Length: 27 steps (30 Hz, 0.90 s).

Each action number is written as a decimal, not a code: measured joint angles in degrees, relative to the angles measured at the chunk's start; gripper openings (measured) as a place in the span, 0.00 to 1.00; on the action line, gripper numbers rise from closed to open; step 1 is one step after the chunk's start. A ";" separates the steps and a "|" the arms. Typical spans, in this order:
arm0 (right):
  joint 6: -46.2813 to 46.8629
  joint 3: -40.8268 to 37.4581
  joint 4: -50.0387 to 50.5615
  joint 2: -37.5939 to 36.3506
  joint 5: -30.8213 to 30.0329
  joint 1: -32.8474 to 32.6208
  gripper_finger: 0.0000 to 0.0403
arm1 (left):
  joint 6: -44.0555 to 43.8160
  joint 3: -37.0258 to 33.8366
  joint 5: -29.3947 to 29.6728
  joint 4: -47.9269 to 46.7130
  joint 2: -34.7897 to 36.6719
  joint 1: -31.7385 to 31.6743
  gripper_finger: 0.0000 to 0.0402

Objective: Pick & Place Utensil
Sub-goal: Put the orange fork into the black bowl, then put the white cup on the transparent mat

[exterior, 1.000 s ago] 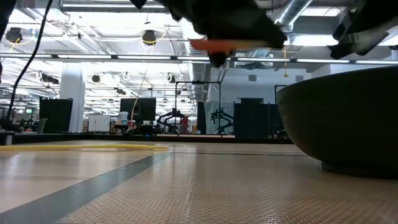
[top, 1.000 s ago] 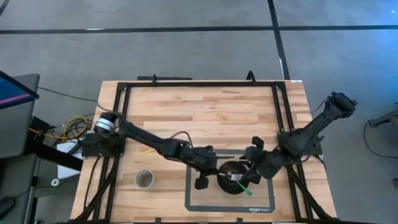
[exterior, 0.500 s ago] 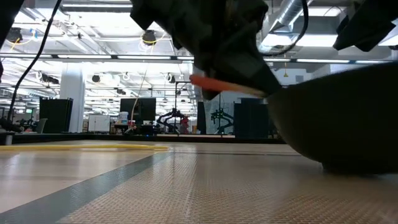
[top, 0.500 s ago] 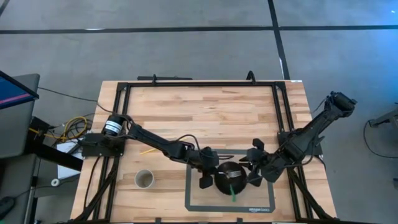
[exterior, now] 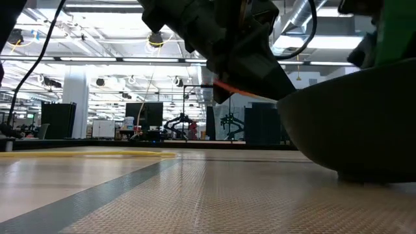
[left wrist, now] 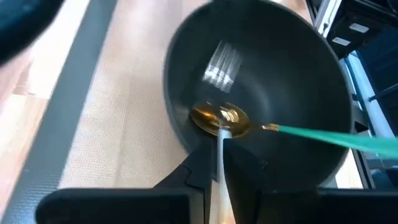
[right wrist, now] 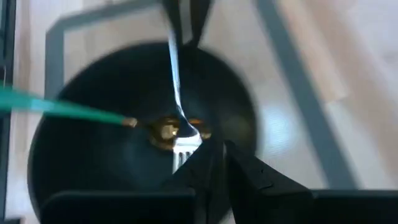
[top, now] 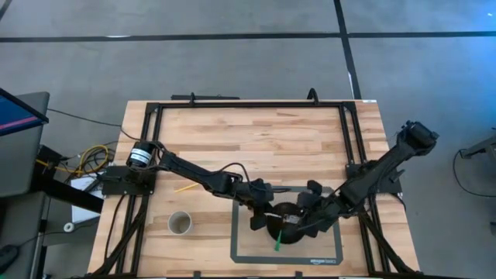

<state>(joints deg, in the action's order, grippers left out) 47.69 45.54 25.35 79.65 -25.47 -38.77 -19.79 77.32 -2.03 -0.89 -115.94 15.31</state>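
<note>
A black bowl (top: pixel 288 226) stands on a grey-edged mat. Inside it lies a gold spoon (left wrist: pixel 219 117) with a green handle (top: pixel 277 242), which sticks out over the near rim. In the low view the handle shows as a green block (exterior: pixel 396 32) above the bowl (exterior: pixel 351 130). My left gripper (top: pixel 262 212) is at the bowl's left rim, shut on a thin silver fork (right wrist: pixel 185 144). My right gripper (top: pixel 304 223) is at the bowl's right rim with its fingers shut (right wrist: pixel 219 157). They are apart from the green handle (right wrist: pixel 56 109). My left gripper pinches the fork's handle (left wrist: pixel 221 171) between its two fingers, which lie along it. It comes slanting down from the table's left. The fork reaches into the bowl, and its tines (right wrist: pixel 183 148) lie past the spoon's gold head (right wrist: pixel 163 130).
A small round cup (top: pixel 180 223) stands on the wood left of the mat. A thin yellow stick (top: pixel 184 187) lies behind it. A black frame (top: pixel 248 105) runs round the table's edges. The far half of the wooden top (top: pixel 248 136) is bare.
My left gripper has come down toward the bowl with the fork. My right gripper has moved toward the table's near edge, along the bowl's near-right side. The spoon's green handle has swung from pointing near-right to pointing near-left, while its head has stayed in the bowl.
</note>
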 joint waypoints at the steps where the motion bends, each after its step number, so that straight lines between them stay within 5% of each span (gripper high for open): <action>1: -0.01 0.00 -0.71 1.23 1.59 0.34 0.06 | -0.04 0.00 -0.19 0.14 0.00 -0.08 0.09; 15: -0.08 0.02 -1.92 5.77 7.85 2.34 0.00 | 2.32 -0.07 -1.04 2.73 2.35 0.05 0.10; 21: -5.28 0.00 -6.42 3.81 7.03 0.39 0.01 | 4.81 -1.47 -0.73 -2.20 11.40 0.32 0.10; 27: -18.26 0.00 -14.16 1.68 -0.34 -1.04 0.01 | 3.89 -11.51 -0.41 -11.62 25.56 0.75 0.10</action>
<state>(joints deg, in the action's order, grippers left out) 29.43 45.54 11.20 81.33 -25.81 -39.82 -15.91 65.81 -2.43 -12.51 -90.38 16.06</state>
